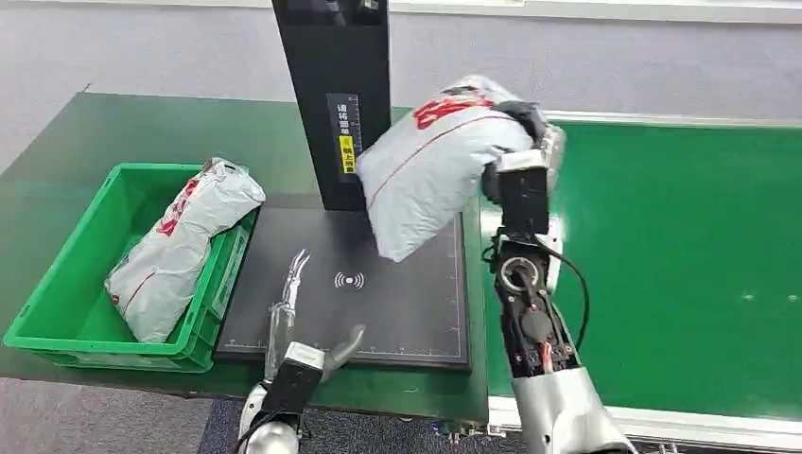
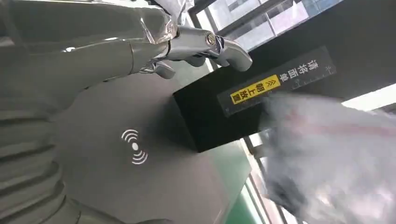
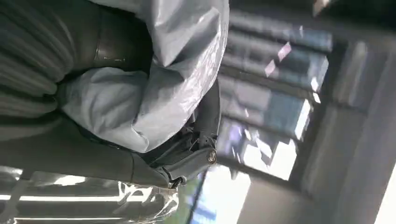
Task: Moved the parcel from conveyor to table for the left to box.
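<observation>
Fingers [image 3: 187,161] of the right hand [image 1: 515,142] are wrapped tightly around the grey parcel [image 1: 430,161], which is held in the air above the far right part of the black pad [image 1: 378,312], just in front of the black post [image 1: 336,95] and left of the green conveyor [image 1: 681,265]. The left hand [image 1: 298,312] is held low over the near side of the pad, its fingers [image 2: 205,44] spread and holding nothing. A second parcel [image 1: 180,246] is seen lying in the green crate [image 1: 57,274] on the left of the desk [image 1: 113,132]. For a good placement, the parcel should be lowered flat onto the pad, kept clear of the post, and set within reach of the left hand before the grasp is loosened. A release from height is judged likely to let the soft bag roll.
</observation>
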Motion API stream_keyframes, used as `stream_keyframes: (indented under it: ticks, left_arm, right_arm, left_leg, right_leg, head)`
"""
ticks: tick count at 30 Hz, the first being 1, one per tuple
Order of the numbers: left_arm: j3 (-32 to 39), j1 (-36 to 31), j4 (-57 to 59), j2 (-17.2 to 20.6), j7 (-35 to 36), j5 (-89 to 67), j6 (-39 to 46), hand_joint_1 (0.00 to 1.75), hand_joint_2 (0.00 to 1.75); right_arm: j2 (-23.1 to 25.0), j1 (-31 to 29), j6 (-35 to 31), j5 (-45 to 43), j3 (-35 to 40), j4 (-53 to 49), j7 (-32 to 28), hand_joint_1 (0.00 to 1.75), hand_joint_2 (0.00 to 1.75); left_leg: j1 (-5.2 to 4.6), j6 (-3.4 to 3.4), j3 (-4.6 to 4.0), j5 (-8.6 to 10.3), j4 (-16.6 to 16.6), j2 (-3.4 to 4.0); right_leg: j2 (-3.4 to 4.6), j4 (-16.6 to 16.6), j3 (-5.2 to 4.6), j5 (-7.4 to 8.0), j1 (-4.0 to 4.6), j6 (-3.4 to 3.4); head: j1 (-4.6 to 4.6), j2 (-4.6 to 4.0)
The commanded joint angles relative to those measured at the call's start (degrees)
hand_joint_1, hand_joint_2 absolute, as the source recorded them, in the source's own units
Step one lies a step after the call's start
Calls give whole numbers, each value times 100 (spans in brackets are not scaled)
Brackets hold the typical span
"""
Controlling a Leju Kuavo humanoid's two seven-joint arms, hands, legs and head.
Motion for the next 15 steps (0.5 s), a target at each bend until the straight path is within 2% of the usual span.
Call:
stream_keyframes:
  ticks: [1, 5, 10, 11, 12, 13, 14, 15]
  left_arm:
    - [-132, -279, 581, 98, -19, 129, 85, 0, 175]
    - [-186, -252, 538, 115, -13, 144, 60, 0, 175]
    - [-214, -338, 612, 107, 10, 179, 29, 0, 175]
    - [-207, -348, 613, 102, 30, 190, 43, 0, 175]
    - [-206, -354, 610, 105, 30, 190, 41, 0, 175]
    - [-184, -355, 599, 94, 53, 193, 84, 0, 175]
    - [-155, -338, 564, 103, 78, 189, 146, 0, 175]
    - [-152, -334, 564, 111, 78, 189, 146, 0, 175]
  right_arm:
    - [315, -743, 354, 244, 717, 3379, 315, 175, 175]
    - [280, -594, 570, 615, 966, 3671, 1019, 175, 175]
    - [208, -477, 894, 808, 1067, 3754, 1456, 175, 175]
    - [182, -408, 894, 812, 1010, 3658, 1432, 80, 175]
    - [166, -397, 905, 810, 1004, 3646, 1420, 30, 175]
    - [150, -349, 864, 723, 895, 3536, 1285, 0, 175]
    - [115, -281, 910, 484, 674, 3340, 940, 0, 175]
    - [101, -294, 918, 484, 672, 3336, 941, 0, 175]
  left_leg:
    - [-2, 0, 17, 2, -12, 15]
    - [-2, 1, 8, -1, -5, 2]
    - [-2, 0, 0, 4, -8, -3]
    - [-1, -1, 1, 2, -6, -1]
    - [-2, -1, 0, 3, -6, -4]
    - [-1, -2, 1, 6, -10, -7]
    - [0, -2, -2, 5, -5, -11]
    - [-1, -2, -1, 8, -9, -11]
  right_leg:
    - [11, -11, 12, 5, 0, -5]
    - [-2, -5, 9, 1, -1, -3]
    - [-9, -9, 3, 3, 0, -5]
    - [-5, -7, 1, 3, 0, -5]
    - [-7, -7, 0, 2, -1, -5]
    - [-12, -10, 1, 4, 0, -7]
    - [-13, -7, -2, 2, 1, -6]
    - [-15, -10, -3, 4, 1, -8]
  head:
    - [0, 0]
    - [0, 0]
    - [2, 0]
    - [0, 0]
    - [0, 0]
    - [0, 0]
    - [0, 0]
    - [0, 0]
